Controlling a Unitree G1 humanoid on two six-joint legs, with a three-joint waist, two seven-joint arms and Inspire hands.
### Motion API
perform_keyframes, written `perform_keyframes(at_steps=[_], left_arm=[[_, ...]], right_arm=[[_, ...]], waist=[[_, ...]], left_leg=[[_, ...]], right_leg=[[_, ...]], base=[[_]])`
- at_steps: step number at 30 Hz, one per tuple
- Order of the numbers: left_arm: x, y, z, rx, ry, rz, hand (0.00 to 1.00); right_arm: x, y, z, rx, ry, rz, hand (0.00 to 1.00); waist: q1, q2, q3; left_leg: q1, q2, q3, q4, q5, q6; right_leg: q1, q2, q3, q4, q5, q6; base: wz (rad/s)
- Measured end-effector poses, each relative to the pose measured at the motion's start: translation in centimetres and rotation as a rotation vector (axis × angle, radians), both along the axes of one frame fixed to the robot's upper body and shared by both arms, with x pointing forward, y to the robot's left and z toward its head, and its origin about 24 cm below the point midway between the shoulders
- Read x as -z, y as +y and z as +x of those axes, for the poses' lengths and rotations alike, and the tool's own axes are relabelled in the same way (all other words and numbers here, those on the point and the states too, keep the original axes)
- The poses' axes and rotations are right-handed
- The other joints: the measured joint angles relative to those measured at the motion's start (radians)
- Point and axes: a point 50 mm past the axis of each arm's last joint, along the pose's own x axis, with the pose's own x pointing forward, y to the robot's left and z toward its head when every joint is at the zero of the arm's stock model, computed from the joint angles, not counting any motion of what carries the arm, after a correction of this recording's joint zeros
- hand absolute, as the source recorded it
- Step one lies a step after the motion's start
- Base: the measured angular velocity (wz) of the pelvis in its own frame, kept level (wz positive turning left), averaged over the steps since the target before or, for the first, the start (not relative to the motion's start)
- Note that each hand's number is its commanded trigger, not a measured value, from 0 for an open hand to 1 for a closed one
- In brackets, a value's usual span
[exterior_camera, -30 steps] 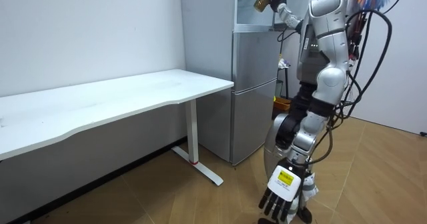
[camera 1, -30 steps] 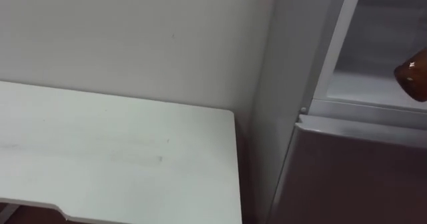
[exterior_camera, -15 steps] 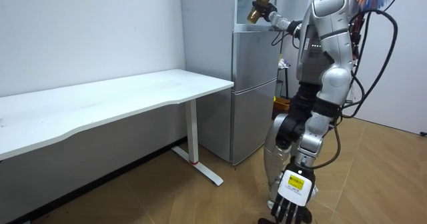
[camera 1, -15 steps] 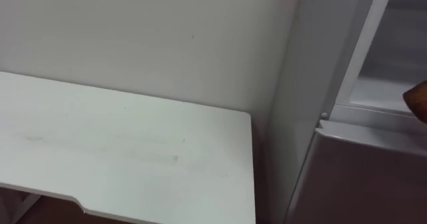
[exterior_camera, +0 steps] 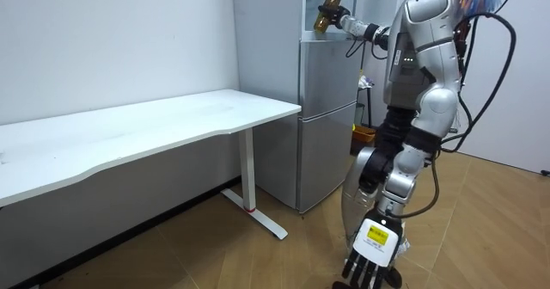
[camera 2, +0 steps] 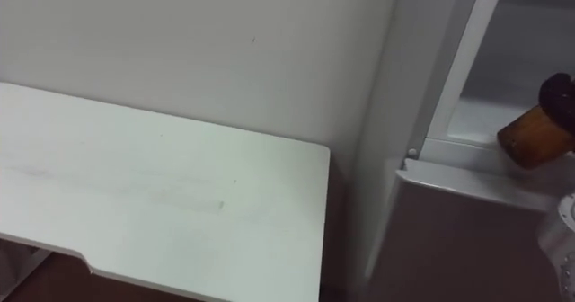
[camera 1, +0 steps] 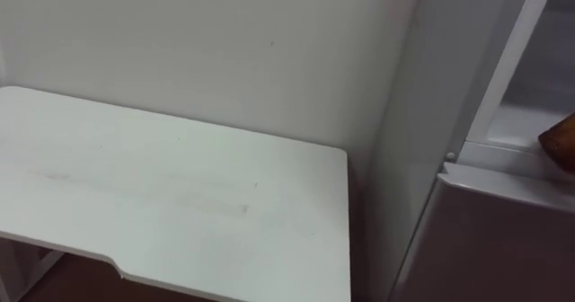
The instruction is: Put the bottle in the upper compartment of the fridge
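A: Bottle (camera 2: 533,140)?

B: Cut off at 3 o'clock in both eye views, just a brown end shows. Right hand (camera 2: 559,90) is clipped there too, one dark bit over the bottle.

A: Fridge (camera 1: 422,113)?

B: Upper compartment runs off at 12 and 3, inside mostly unseen. Room view: bottle resting on a shelf or not, too small to tell.

A: Table (camera 1: 180,203)?

B: Clipped at 9 and 6.

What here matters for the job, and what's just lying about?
For the job: bottle; right hand gripping it; fridge, upper compartment open.
Just about: white table beside the fridge; left hand hanging low, idle.
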Motion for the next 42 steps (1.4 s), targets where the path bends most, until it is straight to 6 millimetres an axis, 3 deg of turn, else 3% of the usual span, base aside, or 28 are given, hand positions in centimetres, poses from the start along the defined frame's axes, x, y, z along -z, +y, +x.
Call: perform_keyframes(at_steps=[13,17,24,25,27,28,36,42], left_arm=[[-0.7,1.2,1.4,0.06,-0.03,0.043,0.0],[-0.7,1.1,1.5,0.07,-0.028,0.04,0.0],[-1.0,1.1,2.6,0.102,-0.073,0.052,0.0],[-1.1,1.1,2.7,0.103,-0.076,0.052,0.0],[-1.1,1.1,2.8,0.104,-0.079,0.052,0.0],[-1.1,1.1,2.8,0.104,-0.079,0.053,0.0],[-1.1,1.2,2.7,0.097,-0.064,0.058,0.0],[-1.1,1.4,2.1,0.079,-0.031,0.058,0.0]], right_arm=[[-1.7,0.6,1.4,0.063,0.043,-0.081,1.0],[-1.9,0.3,1.5,0.099,0.042,-0.066,1.0],[-2.9,0.0,1.5,0.099,0.008,-0.019,1.0],[-3.0,-0.1,1.5,0.096,0.003,0.0,0.75],[-3.0,-0.2,1.5,0.092,0.002,0.011,0.48],[-3.0,-0.3,1.5,0.083,-0.002,0.027,0.0],[-3.2,-1.6,2.0,0.031,-0.001,0.178,0.0],[-2.3,-1.4,2.8,-0.084,0.036,0.218,0.0]], waist=[[0.03,-0.034,0.0047],[0.044,-0.029,0.0094],[0.041,-0.025,0.0078],[0.041,-0.025,0.0078],[0.041,-0.025,0.0078],[0.042,-0.024,0.0076],[0.055,-0.016,0.0046],[0.066,-0.014,0.0093]], left_leg=[[-0.106,0.01,-0.031,0.068,0.005,0.0],[-0.129,0.013,-0.04,0.091,-0.003,0.004],[-0.168,0.017,-0.044,0.108,0.0,0.001],[-0.169,0.018,-0.044,0.108,0.0,0.001],[-0.17,0.018,-0.044,0.108,0.0,0.001],[-0.17,0.018,-0.045,0.107,0.0,0.001],[-0.164,0.02,-0.047,0.105,0.001,-0.001],[-0.138,0.027,-0.042,0.097,0.003,-0.008]], right_leg=[[-0.07,0.002,-0.033,0.024,0.008,-0.013],[-0.073,0.004,-0.047,0.024,0.01,-0.016],[-0.105,0.009,-0.057,0.026,0.017,-0.024],[-0.105,0.009,-0.056,0.026,0.017,-0.024],[-0.105,0.01,-0.056,0.026,0.017,-0.024],[-0.105,0.01,-0.056,0.025,0.017,-0.024],[-0.101,0.012,-0.054,0.023,0.018,-0.026],[-0.085,0.019,-0.037,0.021,0.021,-0.03]], base=[[0.08],[0.08],[0.02],[0.0],[0.0],[0.0],[0.0],[-0.07]])
